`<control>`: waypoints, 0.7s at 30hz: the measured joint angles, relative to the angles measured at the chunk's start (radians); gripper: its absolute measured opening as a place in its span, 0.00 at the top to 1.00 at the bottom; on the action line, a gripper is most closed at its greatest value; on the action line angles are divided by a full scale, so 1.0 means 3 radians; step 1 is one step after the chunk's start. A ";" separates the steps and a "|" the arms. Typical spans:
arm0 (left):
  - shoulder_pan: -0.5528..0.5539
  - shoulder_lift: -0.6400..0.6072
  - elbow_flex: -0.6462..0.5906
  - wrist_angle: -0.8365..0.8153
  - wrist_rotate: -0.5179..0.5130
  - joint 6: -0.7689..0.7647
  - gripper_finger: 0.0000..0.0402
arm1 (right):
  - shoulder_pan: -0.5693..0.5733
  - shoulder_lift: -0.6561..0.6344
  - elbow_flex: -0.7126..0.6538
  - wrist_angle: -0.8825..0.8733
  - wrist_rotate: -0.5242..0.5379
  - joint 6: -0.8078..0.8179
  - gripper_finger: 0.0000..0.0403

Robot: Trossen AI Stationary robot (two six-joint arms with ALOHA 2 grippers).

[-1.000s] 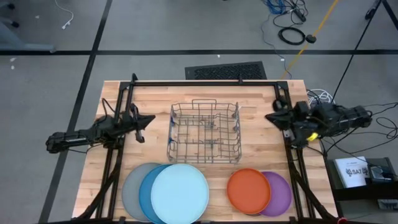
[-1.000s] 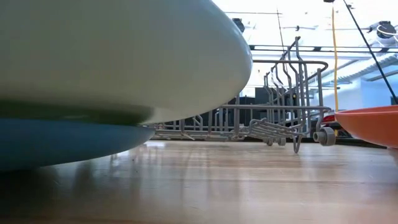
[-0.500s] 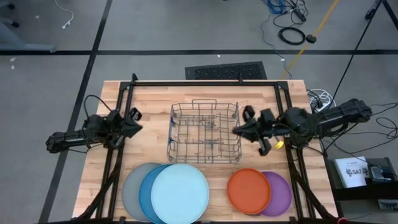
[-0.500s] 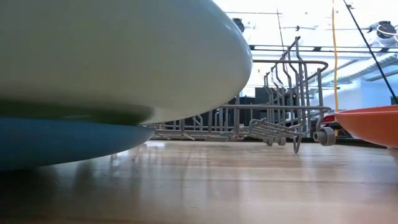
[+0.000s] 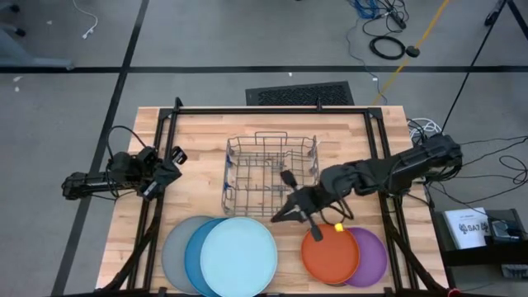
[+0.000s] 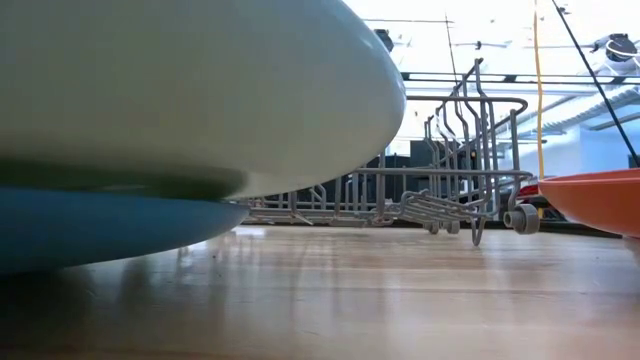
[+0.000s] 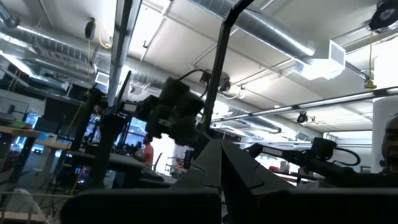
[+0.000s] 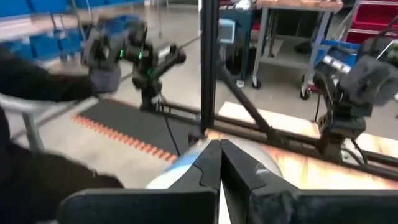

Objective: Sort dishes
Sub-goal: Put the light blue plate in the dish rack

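Along the near edge of the tabletop (image 5: 206,124) the dishes lay in two overlapping fans: at the near-left, a grey plate (image 5: 172,252) lay under a blue plate (image 5: 193,247), which lay under a pale blue plate (image 5: 239,256); at the near-right, an orange plate (image 5: 330,256) lapped over a purple plate (image 5: 373,256). No sixth plate showed from above. The wire rack (image 5: 271,173) stood empty at the middle of the tabletop. The right gripper (image 5: 285,216) reached high across the gap between the rack's near-right corner and the orange plate, its fingers pressed together and holding nothing. The left gripper (image 5: 175,157) waited by the left edge, likewise closed and empty — its camera looked up at the ceiling. These plates looked stiff, smooth and fairly light, probably plastic, so they would likely slide on the wood rather than lift cleanly. The rim was the only sensible place to take hold — best where one plate overhung another or the table edge, since a plate lying flat gives a finger little to get under. A pinch on a slick rim could slip, and the big plates would hang heavily from one edge.
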 joint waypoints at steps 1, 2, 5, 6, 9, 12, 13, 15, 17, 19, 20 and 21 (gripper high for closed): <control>0.0000 0.0000 0.0001 0.0000 0.0000 0.0000 1.00 | -0.0001 0.0066 0.0099 0.0008 -0.0015 0.0043 1.00; 0.0000 0.0000 0.0002 0.0000 0.0000 -0.0001 1.00 | -0.0003 0.0132 0.0199 0.0011 -0.0037 0.0043 1.00; 0.0000 0.0000 0.0005 -0.0005 0.0000 0.0000 1.00 | 0.0024 0.0339 0.0505 -0.0211 -0.0170 -0.0121 0.99; 0.0000 0.0000 0.0005 -0.0008 0.0000 0.0000 1.00 | 0.0046 0.0417 0.0623 -0.0377 -0.0168 -0.0196 0.98; 0.0000 0.0000 0.0007 -0.0022 0.0000 0.0000 1.00 | 0.0144 0.0644 0.0999 -0.0952 0.0005 -0.0462 0.92; 0.0000 0.0000 0.0008 -0.0034 0.0000 0.0001 1.00 | 0.0249 0.0864 0.1313 -0.1455 0.0247 -0.0668 0.85; 0.0000 0.0000 0.0008 -0.0034 0.0000 0.0001 1.00 | 0.0280 0.0941 0.1393 -0.1594 0.0275 -0.0698 0.82; 0.0000 0.0000 0.0009 -0.0034 0.0000 0.0001 1.00 | 0.0337 0.1087 0.1533 -0.1825 0.0305 -0.0704 0.76; 0.0000 0.0000 0.0011 -0.0034 0.0000 0.0001 1.00 | 0.0403 0.1215 0.1648 -0.2027 0.0345 -0.0714 0.69; 0.0000 0.0000 0.0013 -0.0041 0.0000 0.0003 1.00 | 0.0467 0.1330 0.1703 -0.2177 0.0358 -0.0790 0.64; 0.0000 0.0000 0.0013 -0.0052 0.0000 0.0003 1.00 | 0.0500 0.1387 0.1707 -0.2239 0.0366 -0.0847 0.61; 0.0000 0.0000 0.0014 -0.0072 -0.0001 0.0003 1.00 | 0.0535 0.1443 0.1707 -0.2293 0.0373 -0.0901 0.58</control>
